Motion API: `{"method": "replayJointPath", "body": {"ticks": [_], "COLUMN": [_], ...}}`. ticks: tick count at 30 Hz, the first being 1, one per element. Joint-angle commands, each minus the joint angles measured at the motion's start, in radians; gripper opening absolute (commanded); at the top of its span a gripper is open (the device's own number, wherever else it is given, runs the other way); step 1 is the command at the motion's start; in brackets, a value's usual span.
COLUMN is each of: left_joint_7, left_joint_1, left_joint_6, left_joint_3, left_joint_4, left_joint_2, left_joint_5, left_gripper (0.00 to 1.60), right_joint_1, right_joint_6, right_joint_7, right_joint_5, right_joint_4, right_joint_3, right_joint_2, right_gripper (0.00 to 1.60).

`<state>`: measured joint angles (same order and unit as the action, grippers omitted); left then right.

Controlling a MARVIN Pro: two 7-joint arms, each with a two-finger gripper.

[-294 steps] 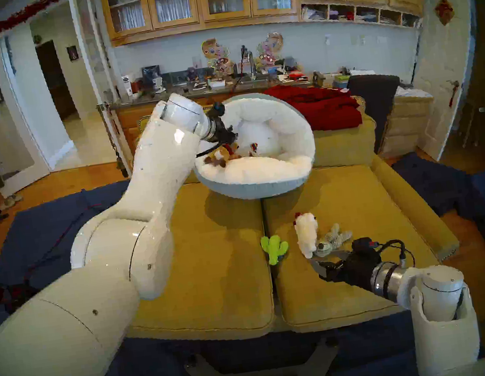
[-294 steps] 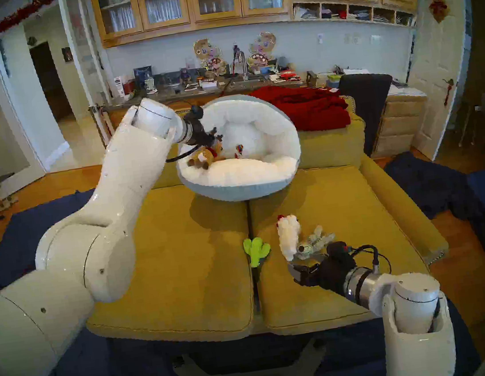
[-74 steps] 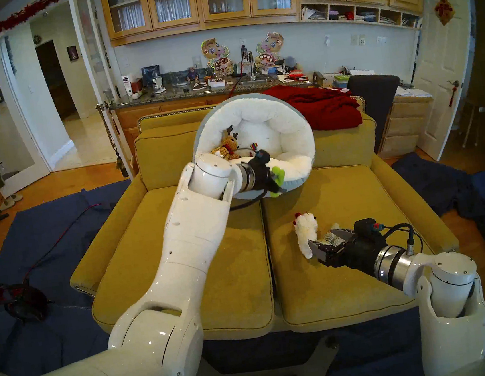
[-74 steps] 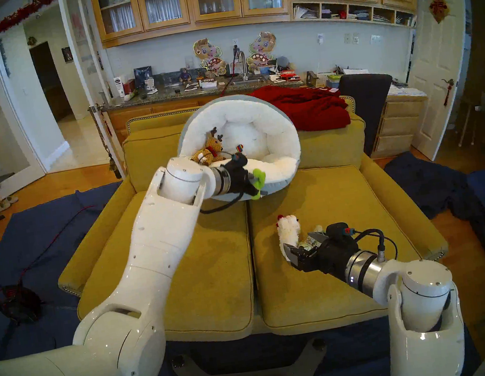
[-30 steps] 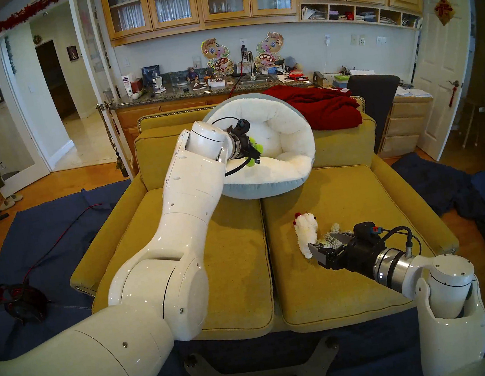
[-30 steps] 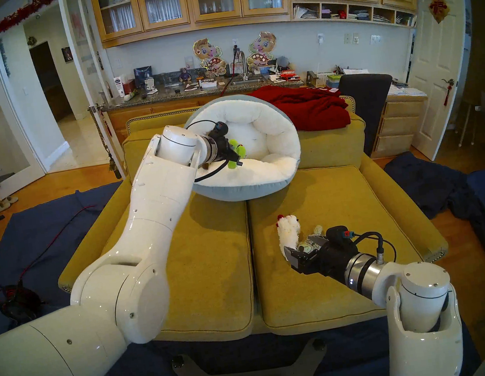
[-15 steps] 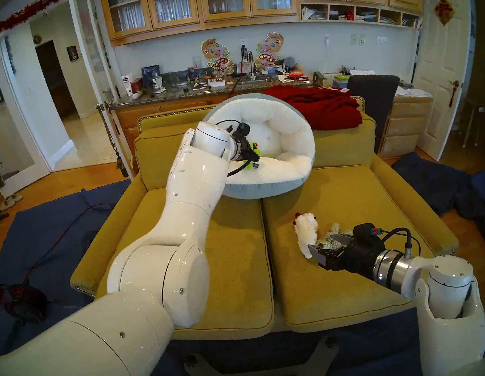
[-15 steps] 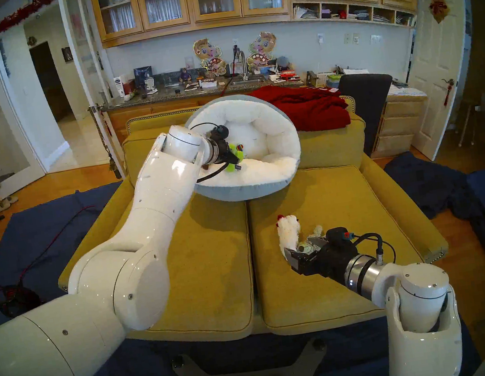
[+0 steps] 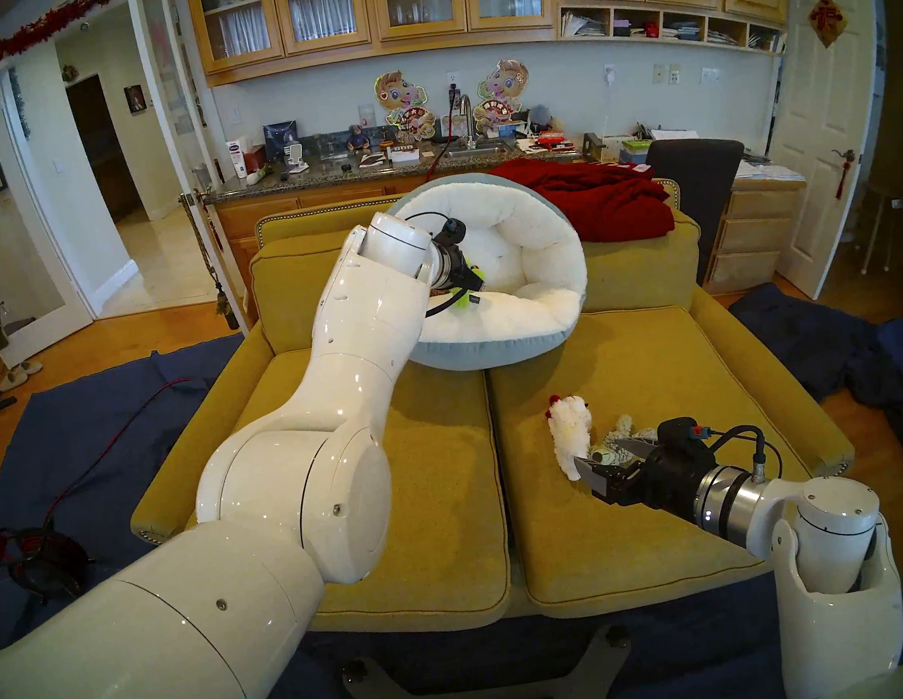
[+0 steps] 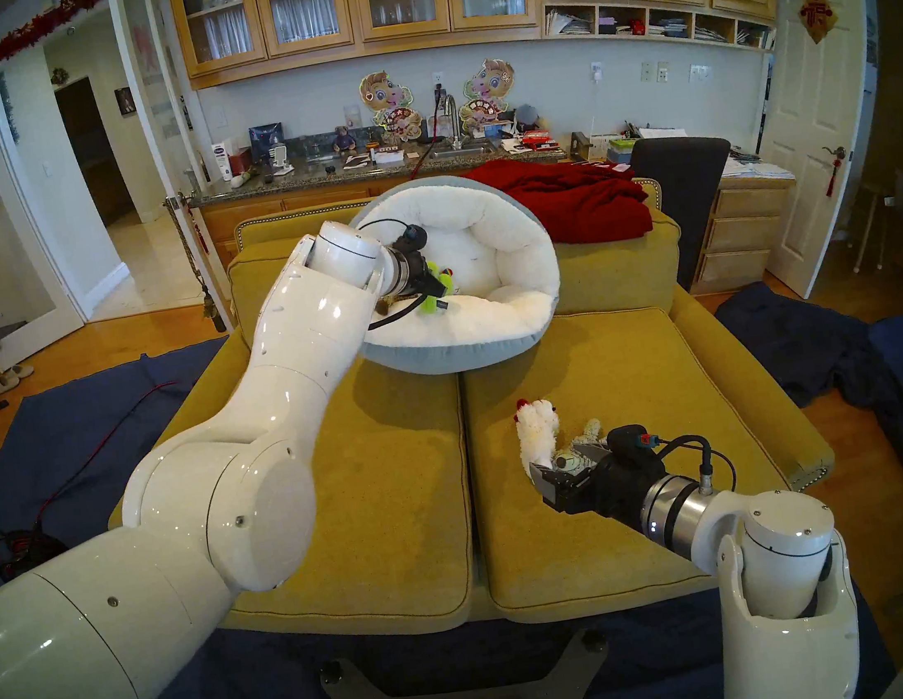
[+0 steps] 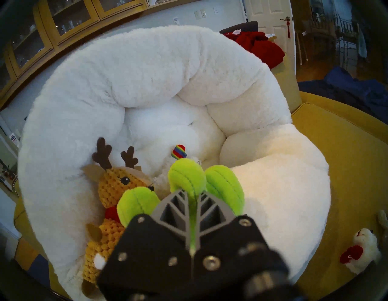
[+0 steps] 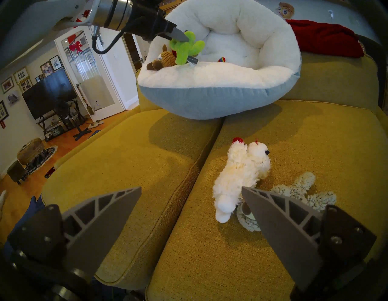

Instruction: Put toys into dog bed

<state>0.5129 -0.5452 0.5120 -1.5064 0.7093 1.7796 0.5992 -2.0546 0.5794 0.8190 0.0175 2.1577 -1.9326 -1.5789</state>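
The dog bed [image 9: 527,248] leans on the sofa back, fluffy white inside and grey-blue outside. My left gripper [image 11: 192,193] is shut on the lime-green cactus [image 11: 186,178] and holds it just above the bed's near-left inside, over the brown reindeer [image 11: 117,187]. The small white-and-rainbow toy [image 11: 179,151] lies deeper in the bed. The fluffy white animal [image 12: 241,170] and the grey-beige floppy animal [image 12: 298,193] lie on the right seat cushion. My right gripper [image 12: 191,188] is open and empty, hovering just in front of them.
A red blanket [image 9: 601,198] lies on the sofa back to the right of the bed. The mustard seat cushions [image 9: 400,492] meet at a seam in the middle. A dark chair [image 9: 697,178] stands behind the sofa. Blue cloths [image 9: 873,367] cover the floor.
My left gripper carried the cactus up from the seat and over the bed's rim, and in the last second moved slightly further in. The right gripper barely moved.
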Motion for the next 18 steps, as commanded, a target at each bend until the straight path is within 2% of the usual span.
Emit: {"method": "replayJointPath", "body": {"ticks": [1,11,13,14,15,16,17,18], "left_joint_7": [-0.018,-0.041,-0.045,-0.047,-0.049,-0.052,-0.054,-0.056], "left_joint_1": [0.098,0.125,0.131,0.134,0.138,0.142,0.146,0.149], "left_joint_6": [-0.019,-0.026,-0.028,-0.028,-0.029,-0.03,-0.03,-0.031], "left_joint_3": [-0.009,-0.021,-0.024,-0.025,-0.026,-0.028,-0.029,-0.03], "left_joint_4": [-0.002,-0.062,-0.072,-0.077,-0.08,-0.086,-0.089,-0.093], "left_joint_2": [0.01,0.012,0.013,0.015,0.016,0.017,0.019,0.019], "left_joint_5": [-0.006,-0.01,-0.012,-0.013,-0.014,-0.015,-0.016,-0.017], "left_gripper": [0.0,0.0,0.18,0.18,0.69,1.41,1.6,1.6], "right_joint_1": [0.015,0.016,0.017,0.017,0.017,0.017,0.017,0.017], "right_joint_6": [-0.006,-0.006,-0.006,-0.006,-0.007,-0.007,-0.007,-0.007], "right_joint_7": [0.002,0.002,0.002,0.002,0.002,0.002,0.002,0.002], "right_joint_5": [0.004,0.004,0.004,0.004,0.004,0.004,0.004,0.004], "right_joint_4": [0.022,0.019,0.019,0.019,0.019,0.019,0.019,0.019], "right_joint_3": [0.001,0.001,0.001,0.001,0.001,0.001,0.001,0.001], "right_joint_2": [0.003,0.003,0.003,0.004,0.004,0.004,0.004,0.004], "right_gripper": [1.6,1.6,1.6,1.6,1.6,1.6,1.6,1.6]}}
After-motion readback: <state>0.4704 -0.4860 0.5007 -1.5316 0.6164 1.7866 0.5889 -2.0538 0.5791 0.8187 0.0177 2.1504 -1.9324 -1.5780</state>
